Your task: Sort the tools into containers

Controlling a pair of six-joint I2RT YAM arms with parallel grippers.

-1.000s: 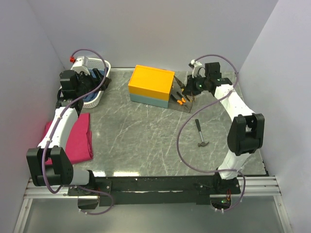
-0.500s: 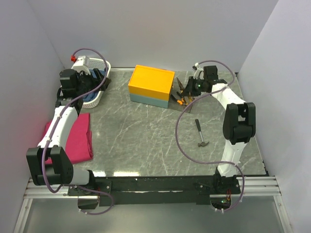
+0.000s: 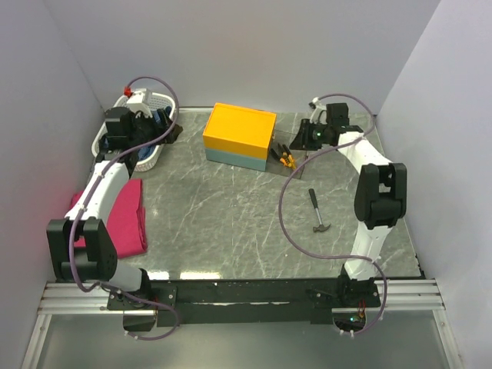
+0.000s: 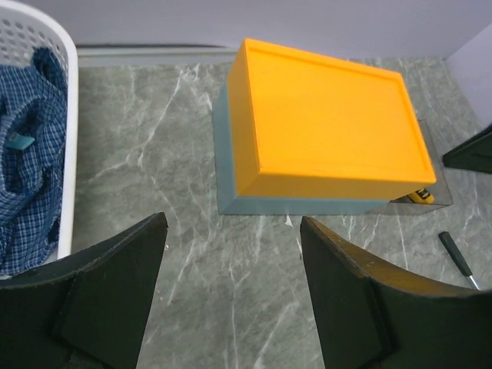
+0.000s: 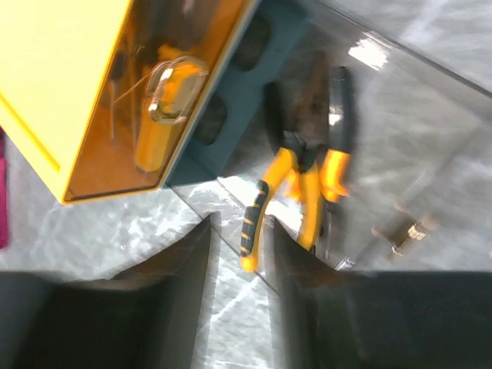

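The orange-and-yellow-handled pliers (image 5: pixel 296 181) lie in a clear tray just right of the yellow-topped box (image 3: pixel 239 135), and show in the top view (image 3: pixel 286 158). My right gripper (image 5: pixel 242 231) is over them, open only narrowly, with nothing between its tips; it also shows in the top view (image 3: pixel 298 144). A yellow-handled tool (image 5: pixel 165 104) shows against the box's side. The black-handled hammer (image 3: pixel 317 211) lies at the right. My left gripper (image 4: pixel 231 223) is open and empty, beside the white basket (image 3: pixel 127 101), facing the box (image 4: pixel 330 127).
The basket (image 4: pixel 68 115) holds a blue checked cloth (image 4: pixel 27 154). A folded pink cloth (image 3: pixel 123 215) lies at the left near side. The walls stand close behind the basket and box. The hammer's handle (image 4: pixel 460 261) shows right of the box.
My left gripper has barely moved and is still by the basket. My right arm folded its elbow up and drew its gripper slightly back over the pliers.
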